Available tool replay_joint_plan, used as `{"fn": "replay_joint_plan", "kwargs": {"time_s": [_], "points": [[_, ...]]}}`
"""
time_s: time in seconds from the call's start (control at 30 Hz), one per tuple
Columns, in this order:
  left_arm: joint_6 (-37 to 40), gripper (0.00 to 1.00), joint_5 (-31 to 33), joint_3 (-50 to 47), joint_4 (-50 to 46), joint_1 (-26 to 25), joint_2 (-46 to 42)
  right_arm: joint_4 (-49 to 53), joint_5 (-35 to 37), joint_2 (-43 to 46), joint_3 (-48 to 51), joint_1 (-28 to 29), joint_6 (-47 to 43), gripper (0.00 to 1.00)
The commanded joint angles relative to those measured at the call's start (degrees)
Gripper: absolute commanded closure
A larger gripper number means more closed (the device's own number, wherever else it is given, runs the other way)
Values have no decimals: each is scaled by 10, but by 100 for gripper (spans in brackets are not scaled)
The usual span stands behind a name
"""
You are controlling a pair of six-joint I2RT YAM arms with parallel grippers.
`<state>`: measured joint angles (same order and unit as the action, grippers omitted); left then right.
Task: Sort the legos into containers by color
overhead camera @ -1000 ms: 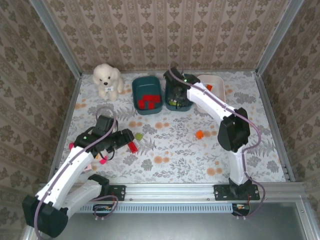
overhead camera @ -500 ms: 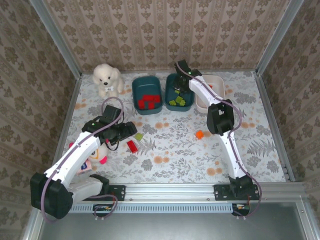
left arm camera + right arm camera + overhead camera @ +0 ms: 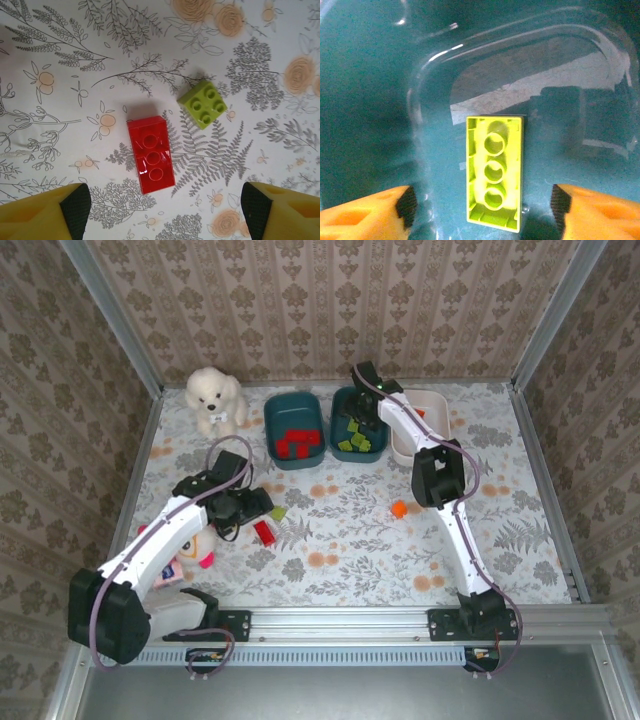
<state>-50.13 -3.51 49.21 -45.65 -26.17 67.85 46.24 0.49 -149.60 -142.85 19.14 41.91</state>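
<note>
My right gripper (image 3: 355,405) hangs open over the middle teal container (image 3: 386,446). A lime-green lego (image 3: 495,172) lies hollow side up on that tub's floor (image 3: 370,100), and the open fingers of the right gripper (image 3: 482,207) stand clear of it on both sides. More green legos (image 3: 360,443) lie in the same tub. The left teal container (image 3: 268,435) holds red legos (image 3: 296,443). The white container (image 3: 445,425) holds an orange lego (image 3: 418,414). My left gripper (image 3: 165,210) is open just above a red lego (image 3: 150,154) and a green lego (image 3: 202,104) on the table. The same gripper (image 3: 250,508) sits at the table's left.
A lone orange lego (image 3: 399,508) lies on the cloth in front of the right arm. A white plush dog (image 3: 214,398) sits at the back left. A pink-and-yellow doll toy (image 3: 185,558) lies beside the left arm. Patterned walls close in the table on three sides.
My right gripper has opened and the green lego now lies loose in the middle teal tub. The right arm swung back over that tub. The left gripper has shifted only slightly.
</note>
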Motion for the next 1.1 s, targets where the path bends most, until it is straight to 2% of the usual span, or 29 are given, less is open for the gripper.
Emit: {"fn": "replay_joint_plan", "kwargs": {"time_s": [0.0,0.1,0.27,0.4,0.57,0.67,0.8,0.9,1.0,1.07], "points": [[-26,18,-14,-26,3,-16,11,1,-17,110,-6,8,-30,24],[-35,18,-23,-41,25,-21,34,-45,-35,205,85,27,-66,26],[-46,21,-9,-43,56,-41,86,-178,-61,397,345,82,-113,28],[-51,24,12,-46,82,-52,110,-209,-74,507,493,119,-104,29],[-54,31,42,-40,58,-60,142,-208,-77,608,615,145,-75,29],[-57,37,54,-45,60,-62,150,-203,-81,643,646,148,-65,29],[-58,39,55,-45,75,-62,171,-189,-80,663,655,149,-64,30],[-57,46,55,-41,88,-62,190,-185,-80,672,660,149,-64,30],[-50,48,59,-37,96,-63,208,-182,-81,679,665,150,-61,30],[-46,55,65,-33,97,-63,214,-179,-81,685,667,151,-59,30]]}}
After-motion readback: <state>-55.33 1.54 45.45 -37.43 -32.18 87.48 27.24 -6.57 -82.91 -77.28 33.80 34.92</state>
